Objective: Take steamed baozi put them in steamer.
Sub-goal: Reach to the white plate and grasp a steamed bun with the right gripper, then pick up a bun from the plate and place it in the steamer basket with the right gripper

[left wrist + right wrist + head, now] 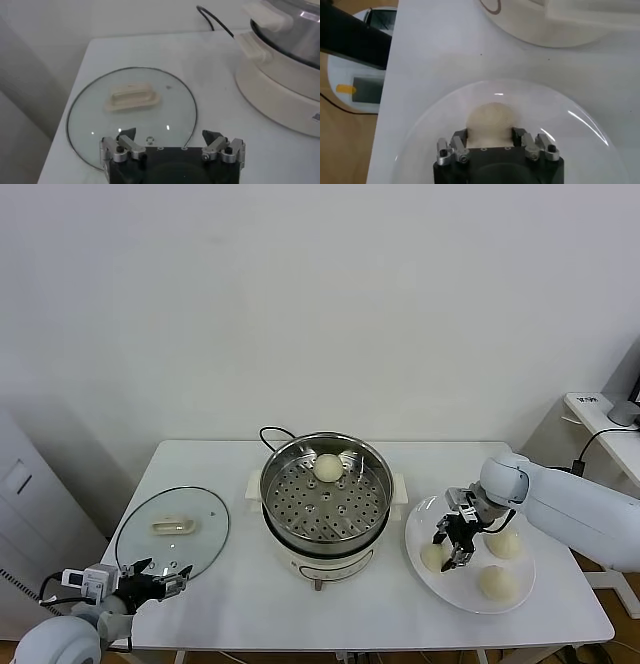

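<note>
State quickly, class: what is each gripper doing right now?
Left gripper: open, empty, above the glass lid.
Right gripper: closing on a steamed baozi on the plate.

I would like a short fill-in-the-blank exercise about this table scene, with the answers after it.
1. The steamer already holds ___ baozi.
2. The white plate carries ___ buns.
3. The right hand closes on the bun lying on the ___.
4. The open left hand hovers by the glass ___.

Answers: one; three; plate; lid
</note>
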{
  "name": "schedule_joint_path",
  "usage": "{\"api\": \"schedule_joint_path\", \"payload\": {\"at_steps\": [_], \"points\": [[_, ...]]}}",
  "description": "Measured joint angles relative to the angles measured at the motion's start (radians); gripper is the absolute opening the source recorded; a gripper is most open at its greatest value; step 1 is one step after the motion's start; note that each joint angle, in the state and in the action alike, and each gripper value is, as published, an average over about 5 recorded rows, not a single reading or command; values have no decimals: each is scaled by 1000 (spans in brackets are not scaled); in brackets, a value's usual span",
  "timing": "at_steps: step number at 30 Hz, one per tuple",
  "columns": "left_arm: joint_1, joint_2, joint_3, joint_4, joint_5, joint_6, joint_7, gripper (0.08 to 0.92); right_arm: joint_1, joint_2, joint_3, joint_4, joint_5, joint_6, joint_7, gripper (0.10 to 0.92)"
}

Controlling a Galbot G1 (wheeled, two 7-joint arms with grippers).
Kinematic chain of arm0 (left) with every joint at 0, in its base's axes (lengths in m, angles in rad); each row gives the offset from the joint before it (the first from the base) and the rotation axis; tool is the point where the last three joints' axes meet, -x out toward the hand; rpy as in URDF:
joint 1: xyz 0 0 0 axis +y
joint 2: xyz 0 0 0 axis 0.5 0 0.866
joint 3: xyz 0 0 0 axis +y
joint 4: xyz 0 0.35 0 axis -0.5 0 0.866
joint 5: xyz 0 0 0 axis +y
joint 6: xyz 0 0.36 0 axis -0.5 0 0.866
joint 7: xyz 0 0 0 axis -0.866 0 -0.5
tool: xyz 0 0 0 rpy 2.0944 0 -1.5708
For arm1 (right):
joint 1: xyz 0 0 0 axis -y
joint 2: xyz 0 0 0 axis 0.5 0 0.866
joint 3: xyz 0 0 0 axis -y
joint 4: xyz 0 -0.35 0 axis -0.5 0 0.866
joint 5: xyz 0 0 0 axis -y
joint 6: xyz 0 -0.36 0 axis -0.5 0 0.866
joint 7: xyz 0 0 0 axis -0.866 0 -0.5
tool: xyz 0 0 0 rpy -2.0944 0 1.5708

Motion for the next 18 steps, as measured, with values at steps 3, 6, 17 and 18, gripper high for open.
{"api": "schedule_joint_path", "payload": {"at_steps": [3, 6, 17, 18], "points": [[-1, -2, 0, 0, 0, 2, -1, 823, 12, -8, -5, 6, 6, 0, -11, 501], [-3, -2, 0, -1, 1, 5, -3, 823, 47, -18, -24, 13, 21, 1, -31, 501], [-14, 2, 1, -1, 1, 7, -6, 823, 369, -16, -194, 38, 164, -18, -134, 501], [-15, 2, 1, -1, 1, 7, -6, 823, 401, -12, -208, 42, 181, -23, -141, 501]]}}
